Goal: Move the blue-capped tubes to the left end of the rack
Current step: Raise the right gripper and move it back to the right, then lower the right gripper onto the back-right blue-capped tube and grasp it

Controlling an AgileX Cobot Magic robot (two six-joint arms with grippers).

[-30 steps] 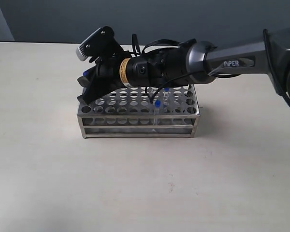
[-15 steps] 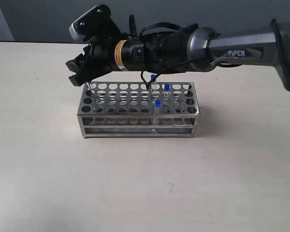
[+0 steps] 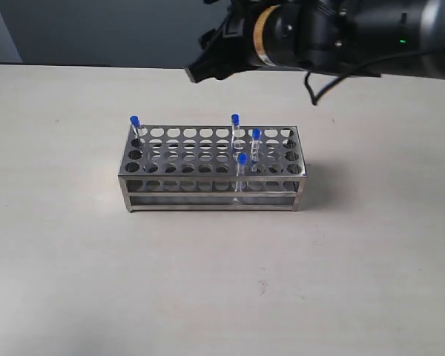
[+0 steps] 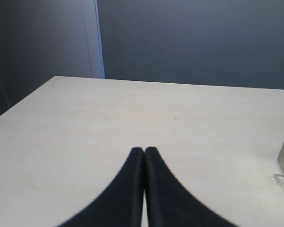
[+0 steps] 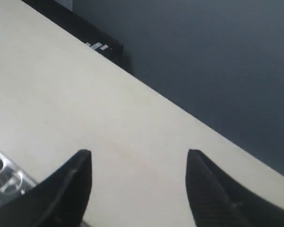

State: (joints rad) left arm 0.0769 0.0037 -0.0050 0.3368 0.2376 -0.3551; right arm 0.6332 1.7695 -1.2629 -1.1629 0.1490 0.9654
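Blue-capped tubes (image 3: pixel 242 159) all stand upright in the rack (image 3: pixel 208 183), four of them. One (image 3: pixel 134 121) sits alone in the corner hole of the far row at the rack's left end. The other three cluster right of the rack's middle. One (image 3: pixel 235 119) is in the far row, one (image 3: pixel 256 134) is a little nearer and just to its right, and the third is the closest of them to the table's near edge.

The rack stands on the table (image 3: pixel 208 289) with its long side parallel to the far edge, roughly midway between the left and right edges and somewhat closer to the far edge than to the near one.

My right arm (image 3: pixel 334 30) hangs over the table's far edge, above and behind the rack, touching nothing. My right jaws are spread wide with nothing between them. Through the gap I see only table, with a corner of the rack (image 5: pixel 2 182) beside one of the fingers (image 5: pixel 71 189).

My left jaws are pressed together tip to tip, holding nothing, low over a stretch of table.
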